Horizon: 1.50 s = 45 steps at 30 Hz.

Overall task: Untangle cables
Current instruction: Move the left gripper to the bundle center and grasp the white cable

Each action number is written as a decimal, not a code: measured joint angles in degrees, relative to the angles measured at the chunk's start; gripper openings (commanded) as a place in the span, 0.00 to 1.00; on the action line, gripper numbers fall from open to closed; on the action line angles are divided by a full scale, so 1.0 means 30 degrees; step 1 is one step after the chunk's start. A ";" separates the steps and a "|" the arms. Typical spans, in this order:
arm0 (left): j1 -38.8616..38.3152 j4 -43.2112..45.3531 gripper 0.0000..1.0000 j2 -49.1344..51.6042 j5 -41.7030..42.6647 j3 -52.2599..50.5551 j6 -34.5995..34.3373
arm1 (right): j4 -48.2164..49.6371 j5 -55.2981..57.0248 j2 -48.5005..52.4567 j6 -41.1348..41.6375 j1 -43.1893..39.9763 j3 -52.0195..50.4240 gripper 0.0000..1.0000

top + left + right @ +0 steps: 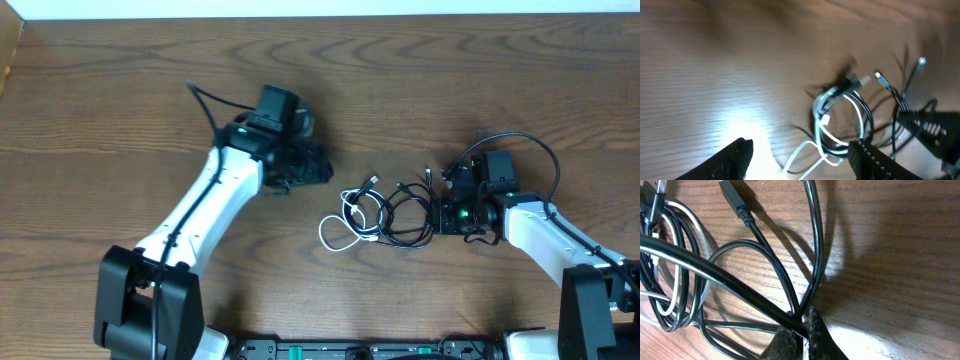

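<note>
Cables (385,210) are bunched in one loose tangle near the middle of the table (120,90), between your two arms, so here's how it looks from the closest bit outward.

Right at the tips of your right gripper (802,330), the fingers are pressed together on one black cable (765,305), pinching it low against the wood. Several other black loops cross just above that pinch. So your right arm is the one already on the pile, at its right-hand edge.

Going left from there, the bundle stretches roughly side to side across the table. Plug ends poke up along its far side, and the white cable (821,131) loops out at the left end, on the side nearer the bases.

Further out again, your left gripper (318,165) hangs with its fingers spread wide and nothing between them. It's clear of the tangle, off to the left and a bit farther back. From those open fingers the pile lies to the right and slightly toward you, and I'd guess the white loop is the easiest thing for that arm to reach.
</note>
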 measured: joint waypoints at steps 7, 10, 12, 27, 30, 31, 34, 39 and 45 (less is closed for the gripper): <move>-0.2178 -0.0109 0.65 0.0000 -0.0160 -0.0066 0.0211 | -0.0015 0.0000 0.0000 0.0000 0.0000 0.0000 0.01; -0.2922 -0.0444 0.64 0.0000 -0.0379 -0.0160 0.0197 | -0.0109 0.0022 0.0000 0.0000 0.0000 0.0000 0.01; -0.3359 -0.0597 0.64 0.0000 -0.0517 -0.0342 0.0029 | -0.0160 0.0044 0.0000 0.0000 0.0000 0.0000 0.01; -0.5413 0.2375 0.63 0.0000 -0.0670 -0.2528 -0.2040 | -0.0153 0.0036 0.0000 0.0000 0.0000 0.0000 0.01; -0.5625 0.2659 0.62 0.0007 -0.1122 -0.2594 -0.2586 | -0.0211 0.0058 0.0000 0.0000 0.0000 0.0000 0.01; -0.5661 0.2667 0.62 0.0000 -0.1341 -0.2667 -0.2674 | -0.0226 0.0102 0.0000 0.0000 0.0000 0.0000 0.01; -0.5676 0.2812 0.63 0.0007 -0.1836 -0.2922 -0.2965 | -0.0306 0.0291 0.0000 0.0000 0.0000 0.0007 0.01; -0.5683 0.3300 0.62 0.0015 -0.2251 -0.3082 -0.3089 | -0.1435 0.0430 0.0000 0.0007 -0.0015 0.0656 0.01; -0.5683 0.3650 0.62 0.0874 -0.2543 -0.3082 -0.3592 | -0.3038 0.0474 -0.0379 -0.0080 -0.0015 0.2040 0.01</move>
